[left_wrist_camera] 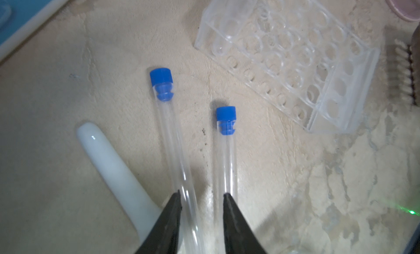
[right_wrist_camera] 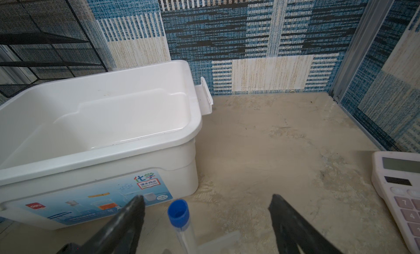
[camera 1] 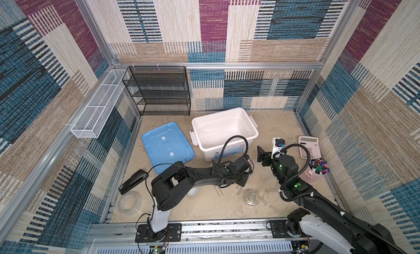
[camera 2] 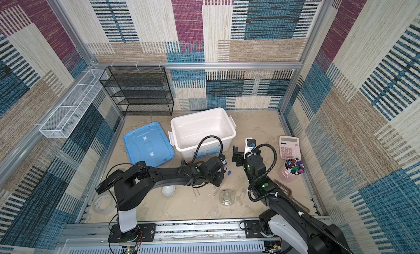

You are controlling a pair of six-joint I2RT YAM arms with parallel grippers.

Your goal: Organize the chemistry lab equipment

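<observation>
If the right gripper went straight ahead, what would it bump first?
Likely the blue-capped tube, upright ahead between the open jaws of the right gripper; beyond it bare table, though depth is unclear.

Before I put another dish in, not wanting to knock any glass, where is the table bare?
Bare: the table between the white bin and the calculator, back right, and the front strip left of the glass dish. Crowded: in front of the bin, where the left hand is at two tubes beside the pestle and clear rack.
</observation>
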